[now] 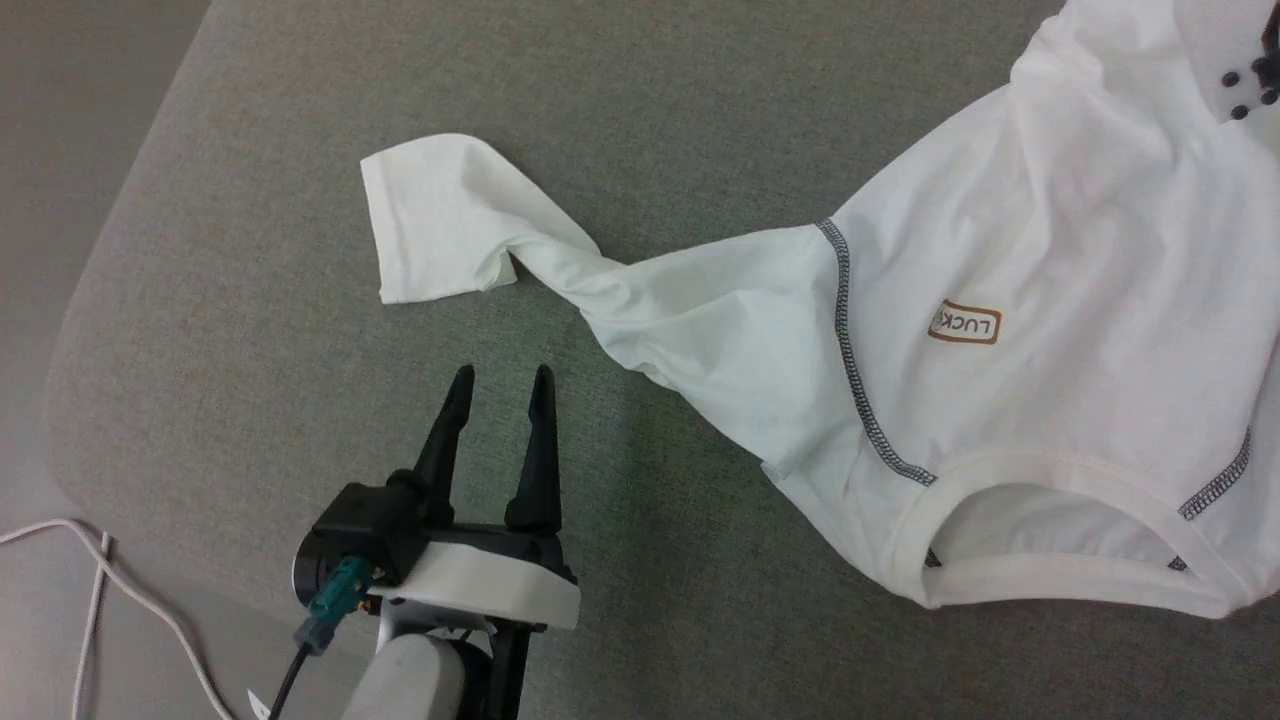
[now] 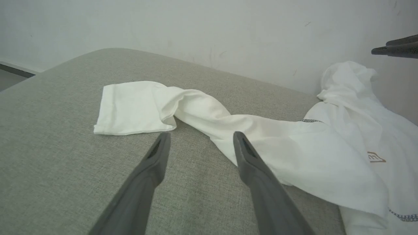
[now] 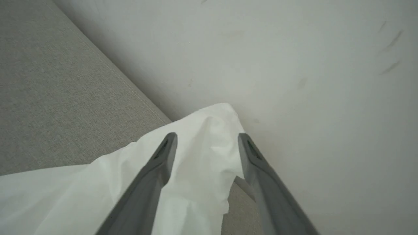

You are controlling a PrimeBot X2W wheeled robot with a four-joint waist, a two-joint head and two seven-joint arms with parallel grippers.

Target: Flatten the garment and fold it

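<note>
Garment (image 1: 1000, 250) lies rumpled at frame right, sleeve twisted toward upper left. Left gripper (image 1: 502, 372), lower centre, spread and empty. Right gripper (image 3: 207, 135) spread, a fabric peak between its fingers.

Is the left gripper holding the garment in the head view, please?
No, the left gripper stands open over the bare grey cushion, apart from the garment.

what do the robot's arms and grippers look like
The left gripper has two long, tapering black jaws on a black body, a white housing behind it, a teal plug with a dark cable, and a pale grey forearm. The right gripper has the same long dark grey jaws.
</note>
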